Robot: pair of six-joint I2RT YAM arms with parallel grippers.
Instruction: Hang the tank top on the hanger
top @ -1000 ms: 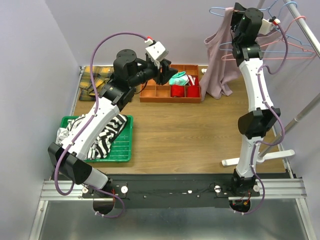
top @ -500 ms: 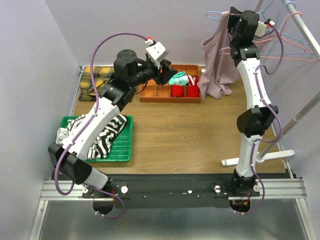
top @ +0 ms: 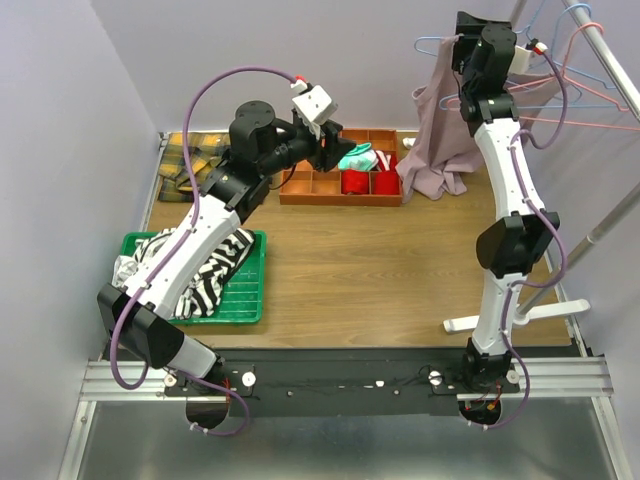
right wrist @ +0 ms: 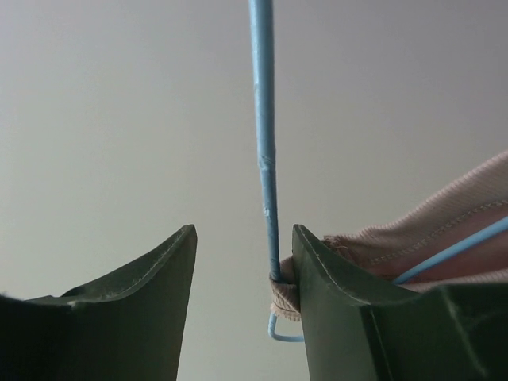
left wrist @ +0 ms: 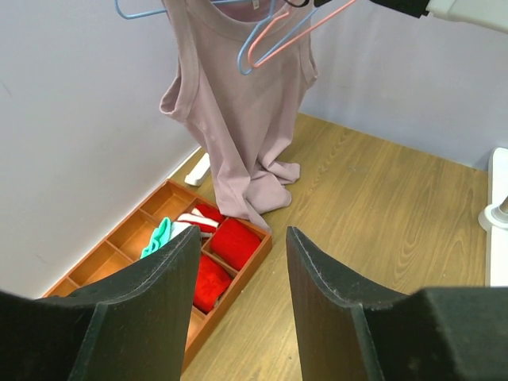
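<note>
Tank top is hanging limp, light on the hanger; pinch its strap; left fingers, right fingers are gaping.

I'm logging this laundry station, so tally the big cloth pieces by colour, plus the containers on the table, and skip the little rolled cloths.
mauve-pink tank top: 1
black-and-white striped garment: 1
yellow plaid cloth: 1
green tray: 1
wooden compartment box: 1
Total: 5
</note>
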